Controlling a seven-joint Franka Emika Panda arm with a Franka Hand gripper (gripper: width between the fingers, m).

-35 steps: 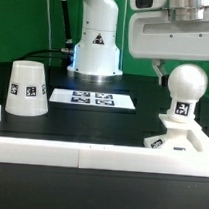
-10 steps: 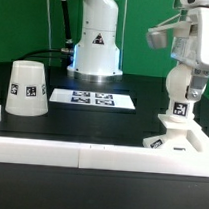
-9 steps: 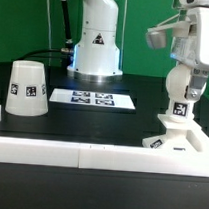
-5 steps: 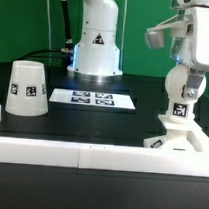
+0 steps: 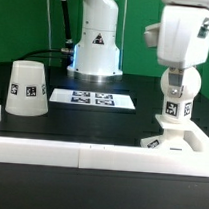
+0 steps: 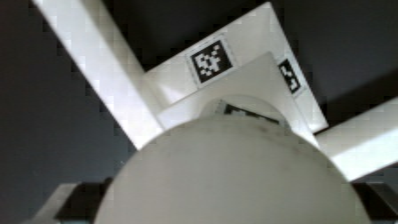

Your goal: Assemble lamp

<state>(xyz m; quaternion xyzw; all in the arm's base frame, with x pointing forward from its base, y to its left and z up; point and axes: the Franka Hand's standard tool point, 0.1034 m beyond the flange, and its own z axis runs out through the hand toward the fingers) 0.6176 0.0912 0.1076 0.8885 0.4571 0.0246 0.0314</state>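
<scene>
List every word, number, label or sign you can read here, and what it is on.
Words or numbers: none readable.
Triangle sign on the robot's base: symbol too small to read.
Square tags on shade, marker board, bulb, base block: patterns, no text.

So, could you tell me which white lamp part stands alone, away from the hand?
The cup-like shade at the exterior view's left; the bulb and base sit together under the hand.

In the wrist view the bulb (image 6: pixel 222 175) looms dim, grey and out of focus, while the tags (image 6: pixel 214 62) beyond it are sharper, though still soft. The exterior view is bright and even; the white rail (image 5: pixel 90 152) in front of the bulb glares, and shadows are faint.
</scene>
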